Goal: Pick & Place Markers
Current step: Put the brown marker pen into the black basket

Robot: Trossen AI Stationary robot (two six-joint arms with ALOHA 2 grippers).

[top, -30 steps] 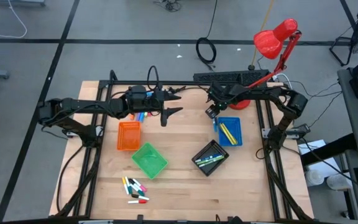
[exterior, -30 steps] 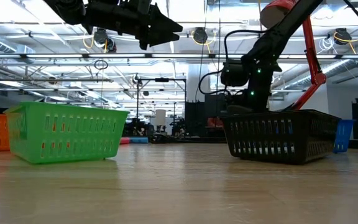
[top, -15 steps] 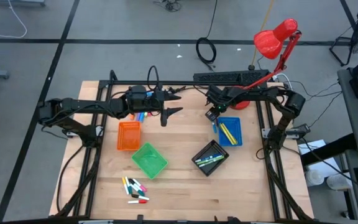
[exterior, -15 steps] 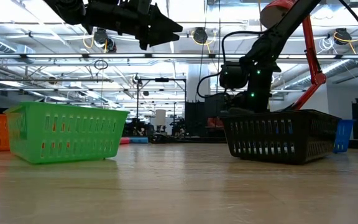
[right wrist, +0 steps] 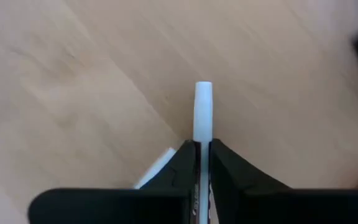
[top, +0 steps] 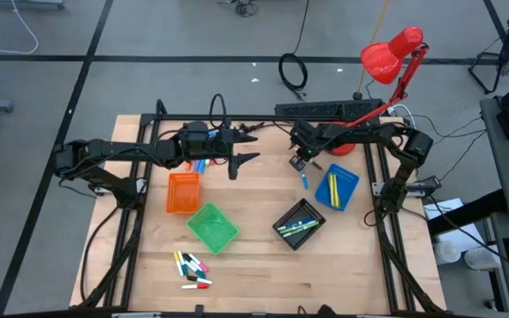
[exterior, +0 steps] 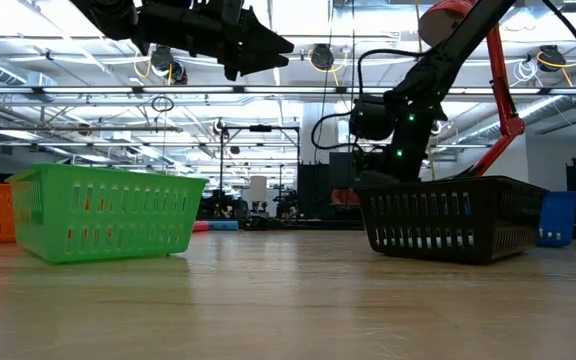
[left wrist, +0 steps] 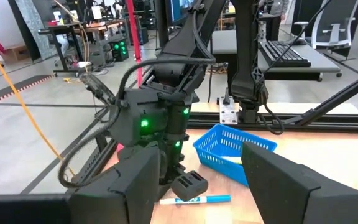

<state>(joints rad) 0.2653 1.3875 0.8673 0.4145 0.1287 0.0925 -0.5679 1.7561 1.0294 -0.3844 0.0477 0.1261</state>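
The right gripper (right wrist: pixel 202 163) is clamped on a white-capped marker (right wrist: pixel 202 112), the left gripper (top: pixel 241 160) is part open and empty; mixed-colour loose markers (top: pixel 192 268) remain unsorted on the wooden table (top: pixel 254 265).

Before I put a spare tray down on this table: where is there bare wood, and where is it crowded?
Bare: the near right corner, below the black tray and blue tray. Crowded: the far edge, where the right gripper pinches a marker and the left gripper hovers, and the loose markers near left.

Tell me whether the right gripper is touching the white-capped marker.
Touching. The right wrist view shows the right gripper with its two dark fingers pressed against both sides of the marker, no gap, its white end sticking out beyond them.
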